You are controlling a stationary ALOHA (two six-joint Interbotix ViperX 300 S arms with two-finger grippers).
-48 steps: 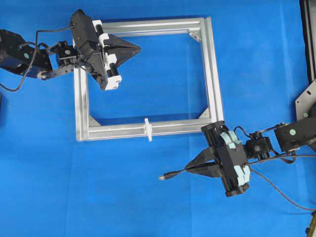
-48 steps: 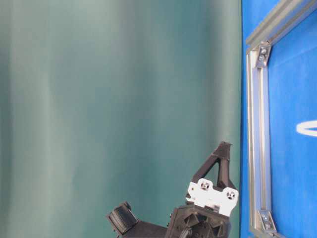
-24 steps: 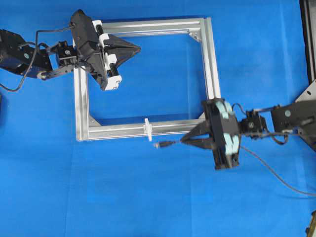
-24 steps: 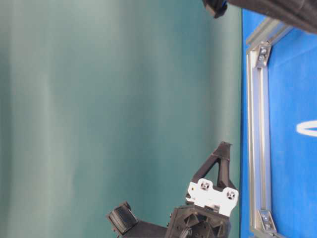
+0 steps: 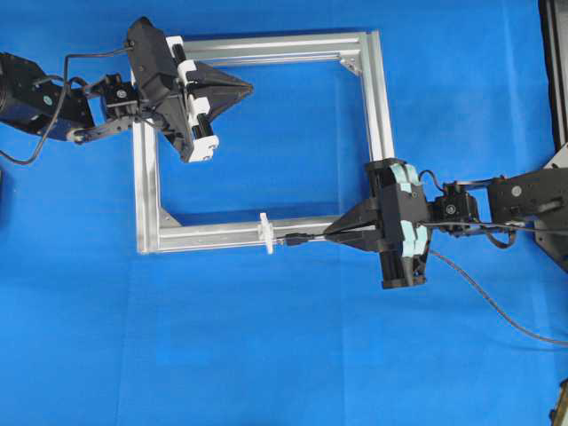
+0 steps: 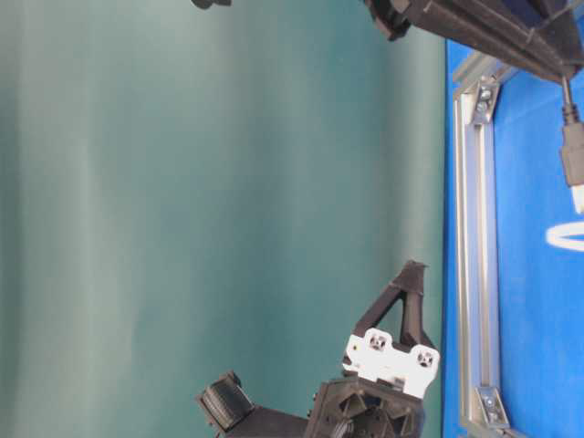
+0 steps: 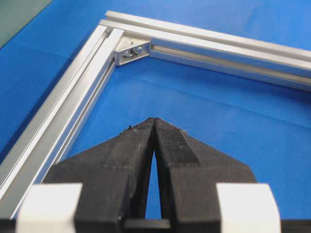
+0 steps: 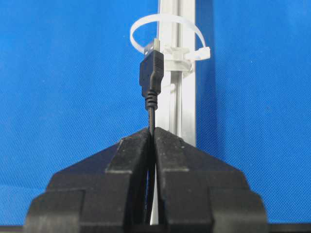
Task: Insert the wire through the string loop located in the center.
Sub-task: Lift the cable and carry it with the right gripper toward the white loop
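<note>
While the right gripper point(image 5: 330, 236) pinches the wire point(image 5: 484, 297) just behind its plug, the metal tip points toward nine o'clock in the overhead view and sits just beside the string loop point(image 5: 264, 232), which stands on the lower rail of the silver frame point(image 5: 382, 124). From the right wrist view the plug point(image 8: 150, 75) rises toward twelve o'clock, its tip level with the near edge of the white loop point(image 8: 167, 22); whether it has entered the ring I cannot tell. Behind the jaws the wire trails off toward four o'clock across the cloth. The left gripper point(image 5: 247, 87) hangs over the frame's upper left corner with its jaws pressed together and nothing between them. That open rectangular frame encloses only bare cloth. Everything lies on a blue cloth point(image 5: 266, 355) covering the table, and the table-level view shows a plain green curtain point(image 6: 228, 182) behind. No writing or label is readable anywhere.
</note>
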